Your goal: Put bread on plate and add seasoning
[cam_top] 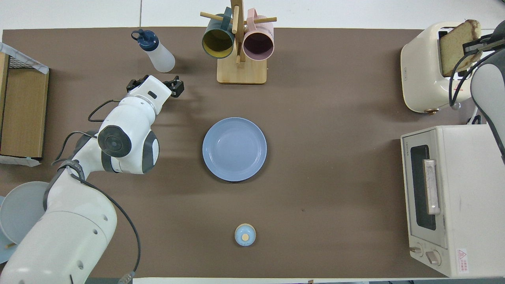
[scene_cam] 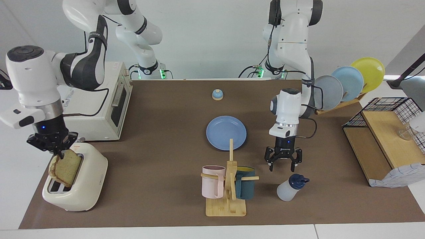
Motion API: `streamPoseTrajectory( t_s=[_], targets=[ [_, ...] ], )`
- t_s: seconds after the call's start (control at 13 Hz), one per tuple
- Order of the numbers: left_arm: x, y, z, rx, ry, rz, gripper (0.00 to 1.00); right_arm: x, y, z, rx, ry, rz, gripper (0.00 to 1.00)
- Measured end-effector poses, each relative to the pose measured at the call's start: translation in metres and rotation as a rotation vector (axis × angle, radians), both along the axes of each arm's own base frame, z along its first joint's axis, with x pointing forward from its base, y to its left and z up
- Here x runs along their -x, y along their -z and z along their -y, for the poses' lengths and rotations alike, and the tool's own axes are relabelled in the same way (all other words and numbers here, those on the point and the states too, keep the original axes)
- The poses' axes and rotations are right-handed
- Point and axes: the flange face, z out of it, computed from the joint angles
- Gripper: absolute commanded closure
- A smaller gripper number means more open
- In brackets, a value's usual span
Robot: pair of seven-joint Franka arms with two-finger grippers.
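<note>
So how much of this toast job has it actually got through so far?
Nothing is finished: the plate is bare. In hand: the right gripper is shut on the bread, partly out of the toaster. The left gripper, jaws open, hangs beside the seasoning bottle, which stands untouched. Left: bread onto plate, then seasoning.

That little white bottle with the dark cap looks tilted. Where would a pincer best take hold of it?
Probably around the middle of the white body, coming down from above. The seasoning bottle stands upright and only looks tilted from the camera's angle, and the cap with its loop is narrow and uneven, while the body is wider and smoother. The open left pincer hangs just beside it, on the side nearer the robots.
</note>
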Motion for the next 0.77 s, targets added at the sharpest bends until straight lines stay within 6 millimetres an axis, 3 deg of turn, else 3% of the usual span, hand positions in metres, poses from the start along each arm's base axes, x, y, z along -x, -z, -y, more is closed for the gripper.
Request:
streamPoseTrajectory(
  t_s=[0.15, 0.31, 0.77],
  targets=[
    [-0.009, 0.000, 0.014, 0.008, -0.010, 0.022, 0.00, 0.015, -0.050, -0.041, -0.014, -0.046, -0.041, 1.00],
    [-0.019, -0.001, 0.013, 0.006, -0.019, 0.040, 0.00, 0.029, -0.075, -0.081, -0.034, -0.089, -0.060, 1.00],
    [-0.026, 0.002, 0.004, -0.004, -0.036, 0.044, 0.00, 0.064, -0.070, -0.245, -0.180, 0.020, -0.105, 1.00]
  ],
)
